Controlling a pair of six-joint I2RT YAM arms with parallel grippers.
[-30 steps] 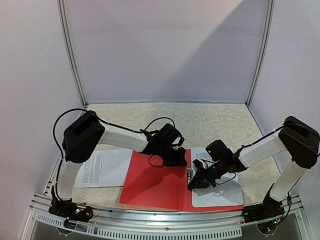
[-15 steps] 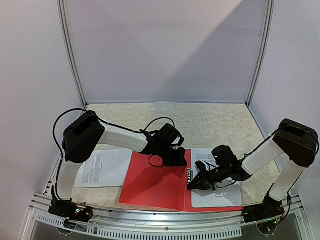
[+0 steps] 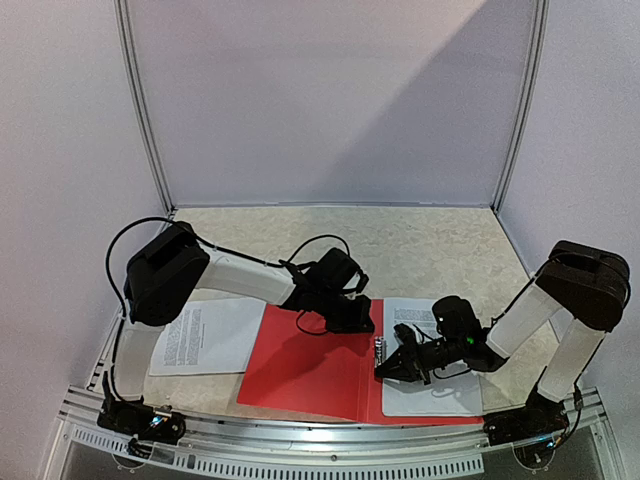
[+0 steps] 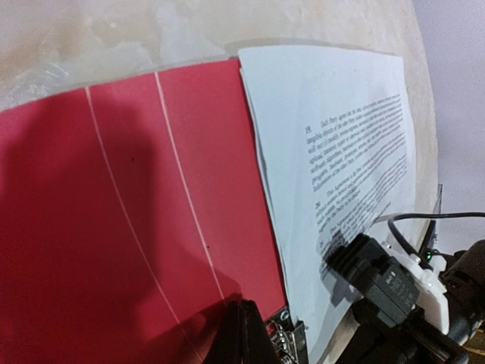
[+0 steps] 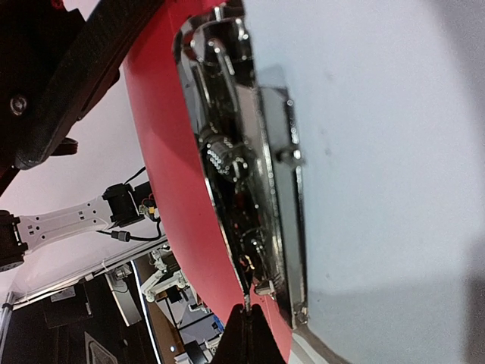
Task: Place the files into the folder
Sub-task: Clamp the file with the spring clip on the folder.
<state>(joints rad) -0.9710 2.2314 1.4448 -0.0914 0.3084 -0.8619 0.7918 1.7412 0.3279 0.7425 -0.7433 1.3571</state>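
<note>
Pale walls (image 3: 330,100), mottled beige tabletop (image 3: 420,240)

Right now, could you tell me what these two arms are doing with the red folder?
The red folder lies open on the table. The left gripper, shut, is down at its left cover near the spine; the right gripper, also shut, points at the metal clip beside a sheet on the right cover. Another sheet lies left of the folder.

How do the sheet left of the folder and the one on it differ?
The left sheet lies on the table beside the folder; the right sheet lies inside it by the metal clip. The right hand sits at the right sheet's edge; no hand touches the left sheet. Both are white, printed, flat.
</note>
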